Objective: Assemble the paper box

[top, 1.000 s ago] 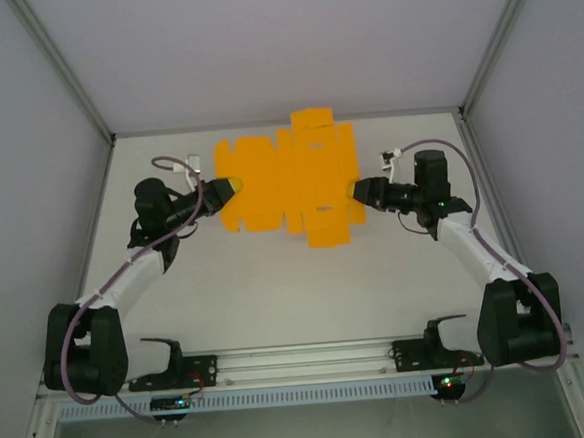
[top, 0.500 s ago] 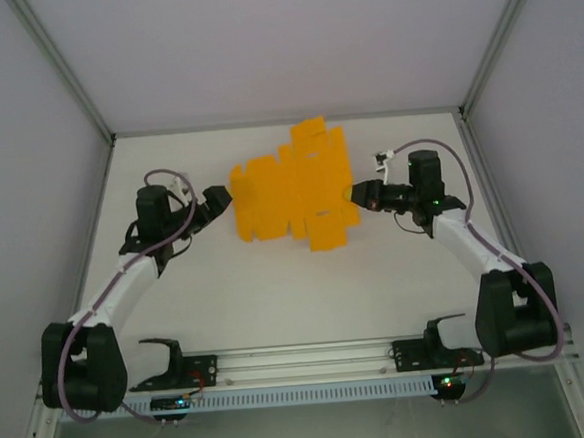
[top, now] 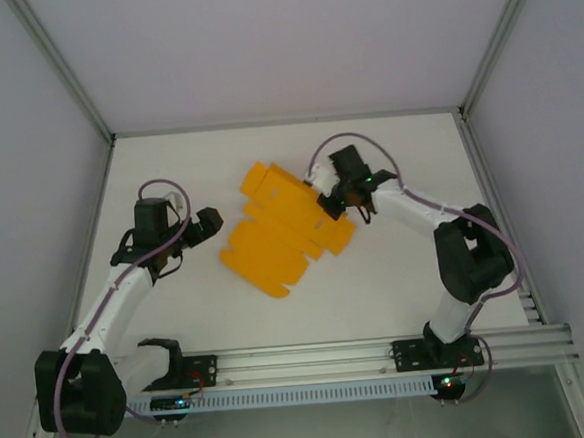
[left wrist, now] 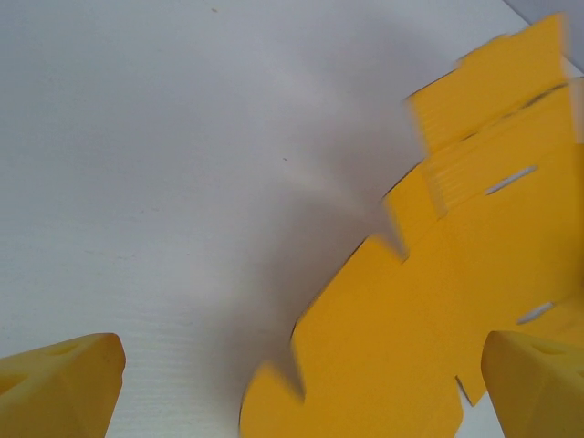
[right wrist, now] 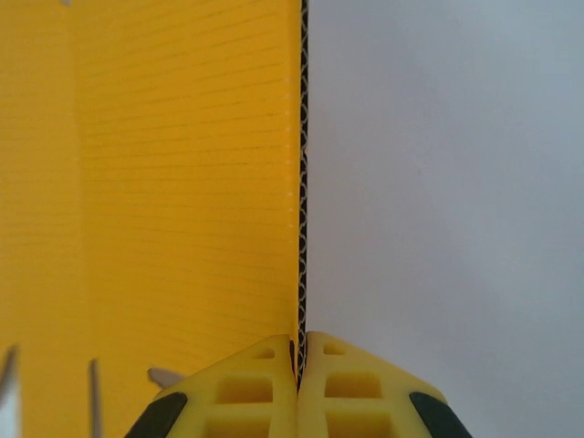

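Right tool (top: 328,204) pinches paper box (top: 278,238) on white table (top: 377,293), grey walls (top: 260,51)

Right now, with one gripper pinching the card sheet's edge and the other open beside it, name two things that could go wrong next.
1. The right gripper pinches only the thin corrugated edge of the paper box; a pull could slip it free or crease the card.
2. The left gripper stands open, apart from the sheet, so nothing pins its other side; the sheet may swivel or drag across the table instead of folding.
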Available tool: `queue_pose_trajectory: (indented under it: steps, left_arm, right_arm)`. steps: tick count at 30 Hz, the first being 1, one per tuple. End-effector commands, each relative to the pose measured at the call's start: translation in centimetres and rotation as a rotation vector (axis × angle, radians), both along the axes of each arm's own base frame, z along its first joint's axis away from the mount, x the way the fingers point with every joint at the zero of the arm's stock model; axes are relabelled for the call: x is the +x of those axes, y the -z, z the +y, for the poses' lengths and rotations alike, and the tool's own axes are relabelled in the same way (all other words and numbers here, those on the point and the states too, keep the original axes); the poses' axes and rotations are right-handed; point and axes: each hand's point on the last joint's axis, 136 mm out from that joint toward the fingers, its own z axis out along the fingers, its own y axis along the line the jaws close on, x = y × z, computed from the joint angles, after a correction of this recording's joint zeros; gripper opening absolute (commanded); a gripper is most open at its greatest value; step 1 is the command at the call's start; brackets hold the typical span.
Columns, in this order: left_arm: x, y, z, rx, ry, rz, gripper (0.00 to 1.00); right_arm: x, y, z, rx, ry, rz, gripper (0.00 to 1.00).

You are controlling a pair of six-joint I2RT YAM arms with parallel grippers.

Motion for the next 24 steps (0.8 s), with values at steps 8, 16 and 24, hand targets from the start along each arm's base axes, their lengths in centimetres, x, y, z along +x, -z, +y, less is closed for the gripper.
queue_pose_trajectory:
  steps: [8, 16, 24]
  left_arm:
    - [2.5, -4.8, -4.5, -0.167, 0.202, -0.081, 1.0]
    - [4.7, -6.5, -9.8, -0.183, 0.357, -0.067, 1.0]
    - [4.4, -3.4, -11.0, -0.151, 0.338, 0.042, 0.87]
  right_arm:
    - [0.2, -3.6, 4.2, -0.318, -0.33, -0.613, 0.0]
    - [-1.5, -4.2, 5.3, -0.358, -0.36, -0.731, 0.0]
    - [-2.2, -5.9, 5.6, -0.284, -0.363, -0.737, 0.0]
